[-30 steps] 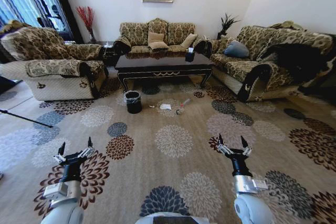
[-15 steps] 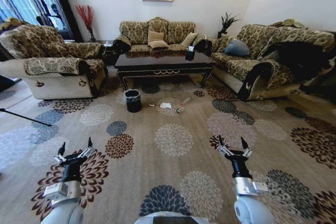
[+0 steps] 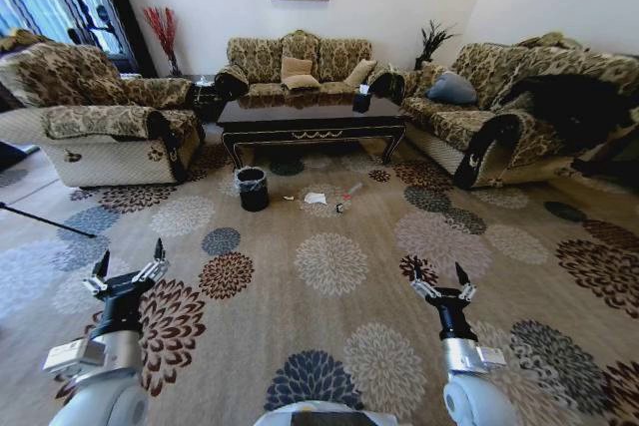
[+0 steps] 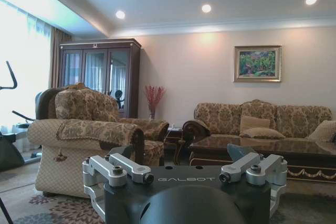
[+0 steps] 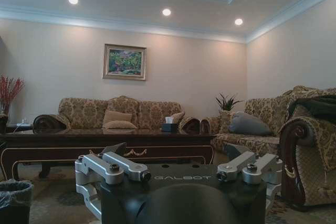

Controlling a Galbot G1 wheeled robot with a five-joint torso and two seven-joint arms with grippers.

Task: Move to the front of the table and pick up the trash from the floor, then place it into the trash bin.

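The dark glossy table stands far ahead across the carpet, before the back sofa. On the floor in front of it, the black trash bin stands left of the trash: a crumpled white paper, a tiny white scrap and a small bit. My left gripper and right gripper hang low and near me, both open and holding nothing. The left wrist view catches the table beyond that gripper. The right wrist view looks past its gripper to the table and the bin.
Patterned sofas flank the table: one at the left, one at the back, one at the right. A black tissue box sits on the table. A thin black rod crosses the floor at far left. Flowered carpet stretches between me and the trash.
My left arm has swung outward to the left and its gripper has risen a little. The right gripper has hardly moved. The whole view has shifted slightly.
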